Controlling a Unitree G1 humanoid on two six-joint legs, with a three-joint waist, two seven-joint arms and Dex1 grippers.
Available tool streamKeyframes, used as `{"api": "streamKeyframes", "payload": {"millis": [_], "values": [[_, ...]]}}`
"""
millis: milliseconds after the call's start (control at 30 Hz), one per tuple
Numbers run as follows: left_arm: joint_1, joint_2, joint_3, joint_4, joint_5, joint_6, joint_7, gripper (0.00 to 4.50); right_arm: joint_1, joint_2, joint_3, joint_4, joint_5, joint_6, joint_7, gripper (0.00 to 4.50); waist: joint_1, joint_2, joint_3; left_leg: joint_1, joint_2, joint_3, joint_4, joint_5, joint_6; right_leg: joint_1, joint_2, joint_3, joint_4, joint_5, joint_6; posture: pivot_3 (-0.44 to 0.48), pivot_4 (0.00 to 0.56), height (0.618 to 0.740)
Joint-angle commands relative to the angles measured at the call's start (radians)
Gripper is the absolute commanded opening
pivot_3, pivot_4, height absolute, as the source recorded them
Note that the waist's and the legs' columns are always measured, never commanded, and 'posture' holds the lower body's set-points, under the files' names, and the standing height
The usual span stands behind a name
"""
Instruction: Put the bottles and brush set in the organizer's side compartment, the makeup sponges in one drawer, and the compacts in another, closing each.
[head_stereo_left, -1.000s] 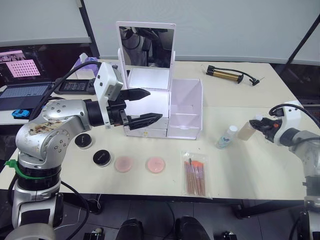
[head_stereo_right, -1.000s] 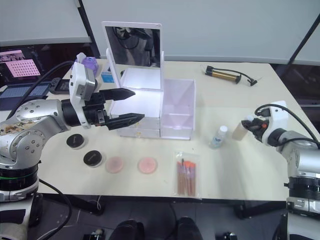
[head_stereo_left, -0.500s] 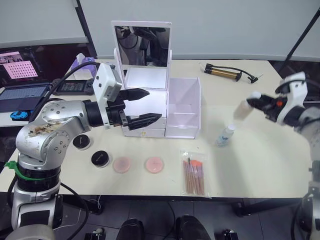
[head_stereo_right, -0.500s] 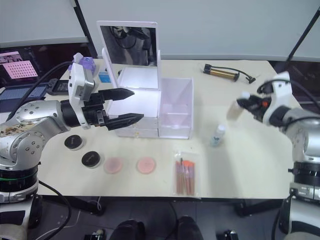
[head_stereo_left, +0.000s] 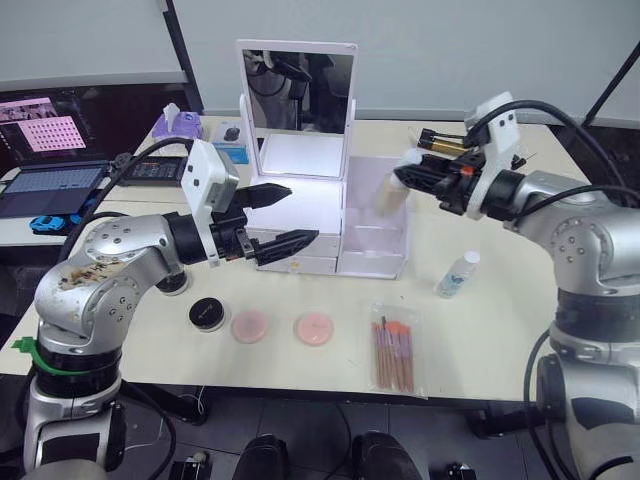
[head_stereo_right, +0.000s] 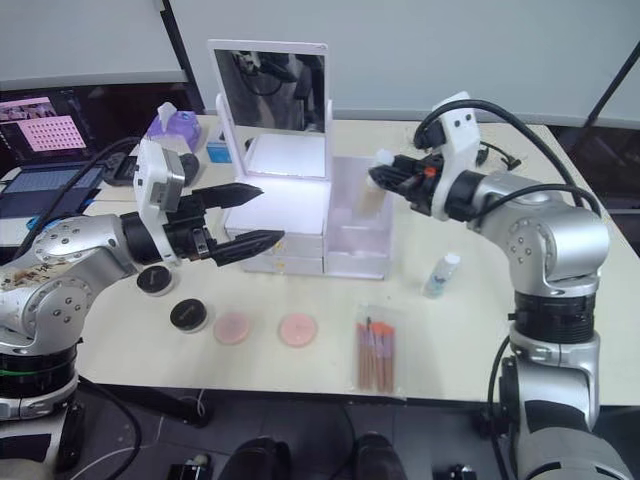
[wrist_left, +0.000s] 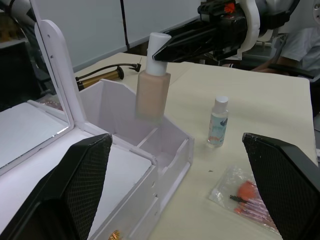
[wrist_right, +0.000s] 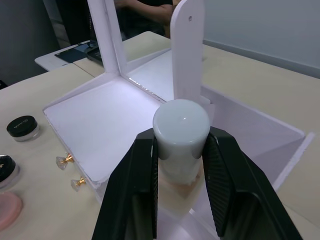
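My right gripper (head_stereo_left: 412, 173) is shut on a beige bottle with a white cap (wrist_left: 152, 79), holding it upright over the white organizer's open side compartment (head_stereo_left: 372, 235). A small clear bottle (head_stereo_left: 457, 273) stands on the table to the right of the organizer. The brush set in its clear bag (head_stereo_left: 391, 347) lies near the front edge. Two pink makeup sponges (head_stereo_left: 249, 325) (head_stereo_left: 314, 328) and two black compacts (head_stereo_left: 206, 313) (head_stereo_right: 153, 281) lie in front of the organizer's left side. My left gripper (head_stereo_left: 283, 217) is open, higher than the two shut drawers (head_stereo_left: 295, 260).
The organizer carries an upright mirror (head_stereo_left: 297, 91) at its back. A laptop (head_stereo_left: 46, 187), a purple tissue pack (head_stereo_left: 176, 124) and other devices sit at the far left. A gold hand pump (head_stereo_left: 446, 146) lies at the back right.
My right arm has swung left with the beige bottle, from beside the clear bottle to above the side compartment. The left arm has stayed nearly still. The camera shifted slightly.
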Motion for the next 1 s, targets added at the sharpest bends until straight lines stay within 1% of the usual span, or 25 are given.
{"api": "streamKeyframes", "payload": {"millis": [33, 200, 367, 500, 667, 800, 867, 1000], "values": [[-0.004, 0.004, 0.018, -0.023, -0.032, -0.003, -0.009, 4.50, 0.016, 0.004, 0.000, -0.033, -0.012, 0.024, -0.050, 0.94, -0.001, 0.000, 0.000, 0.000, 0.000, 0.000, 0.000, 0.000, 0.000, 0.000, 0.000, 0.000, 0.000, 0.000, 0.000, 0.000, 0.150, 0.725], [-0.007, 0.011, 0.009, -0.035, -0.064, 0.020, -0.019, 4.50, 0.040, 0.048, -0.002, -0.021, -0.022, 0.047, -0.122, 0.94, -0.008, 0.000, 0.000, 0.000, 0.000, 0.000, 0.000, 0.000, 0.000, -0.001, 0.000, 0.000, 0.000, 0.000, 0.000, 0.000, 0.150, 0.725], [-0.011, 0.013, 0.004, -0.039, -0.069, 0.027, -0.021, 4.50, 0.077, 0.049, 0.057, -0.007, -0.082, 0.026, -0.156, 0.94, -0.010, 0.000, 0.000, 0.000, 0.000, -0.001, -0.001, 0.000, 0.000, -0.001, 0.000, 0.000, 0.000, 0.000, 0.000, 0.000, 0.150, 0.725], [-0.011, 0.020, 0.005, -0.041, -0.076, 0.030, -0.022, 4.50, 0.086, 0.039, 0.093, 0.002, -0.130, 0.009, -0.163, 0.94, -0.011, 0.000, 0.000, 0.000, 0.000, -0.001, -0.001, 0.000, 0.000, -0.001, 0.000, 0.000, 0.000, 0.000, 0.000, 0.000, 0.150, 0.725], [-0.012, 0.025, 0.003, -0.037, -0.081, 0.029, -0.025, 4.50, 0.097, 0.056, 0.128, 0.015, -0.169, -0.015, -0.167, 0.94, -0.010, 0.000, 0.000, 0.000, 0.000, -0.001, -0.001, 0.000, 0.000, -0.001, 0.000, 0.000, 0.000, 0.000, 0.000, 0.000, 0.150, 0.725], [-0.020, 0.034, -0.009, -0.039, -0.074, 0.025, -0.031, 4.50, 0.105, 0.039, 0.190, 0.002, -0.204, -0.047, -0.134, 0.94, -0.011, 0.000, 0.000, 0.000, 0.000, -0.001, -0.001, 0.000, 0.000, -0.001, 0.000, 0.000, 0.000, 0.000, 0.000, 0.000, 0.150, 0.725], [-0.023, 0.039, -0.012, -0.038, -0.071, 0.021, -0.034, 4.50, 0.102, 0.036, 0.191, -0.006, -0.208, -0.048, -0.127, 1.68, -0.012, 0.000, 0.000, 0.000, 0.000, -0.001, -0.001, 0.000, 0.000, -0.001, 0.000, 0.000, 0.000, 0.000, 0.000, 0.000, 0.150, 0.725], [-0.020, 0.042, -0.008, -0.032, -0.073, 0.016, -0.038, 4.50, 0.087, 0.024, 0.170, -0.023, -0.200, -0.028, -0.109, 3.01, -0.011, 0.000, 0.000, 0.000, 0.000, -0.001, -0.001, 0.000, 0.000, -0.001, 0.000, 0.000, 0.000, 0.000, 0.000, 0.000, 0.150, 0.725]]}}
